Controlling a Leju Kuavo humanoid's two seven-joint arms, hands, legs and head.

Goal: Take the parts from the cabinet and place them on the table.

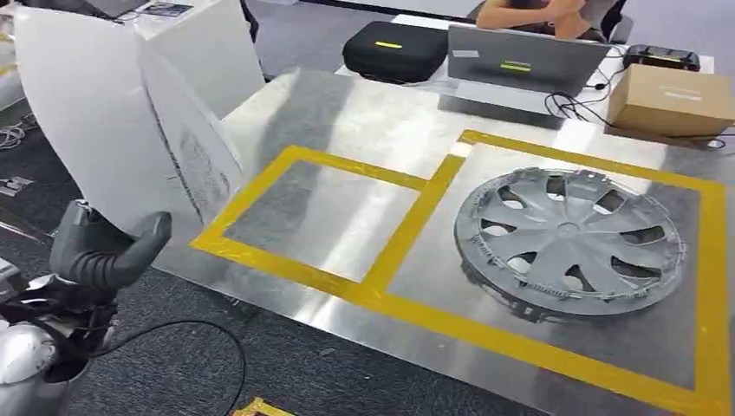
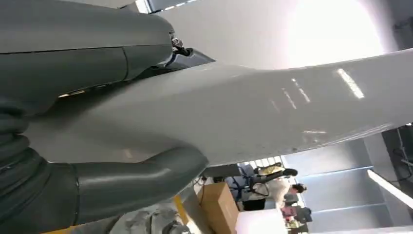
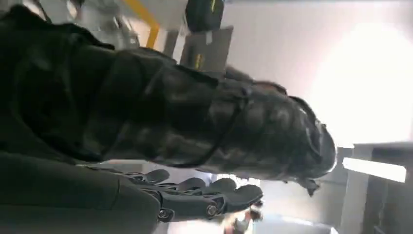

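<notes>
My left hand (image 1: 108, 251) grips the lower edge of a large white curved panel (image 1: 104, 113), which stands tilted above the table's left end. Close up, the grey thumb (image 2: 136, 183) presses against the glossy panel (image 2: 272, 112). A grey wheel cover (image 1: 568, 238) lies flat in the right yellow-taped square of the metal table (image 1: 364, 121). The left taped square (image 1: 325, 217) has bare metal inside. My right hand (image 3: 204, 141) is raised, with its dark fingers (image 3: 209, 195) stretched out and a large black part seen in them.
At the table's far edge stand a black case (image 1: 394, 48), an open laptop (image 1: 520, 61) and a cardboard box (image 1: 672, 100). A person (image 1: 537, 13) sits behind the laptop. A black cable (image 1: 208, 347) loops on the dark floor beside my left arm.
</notes>
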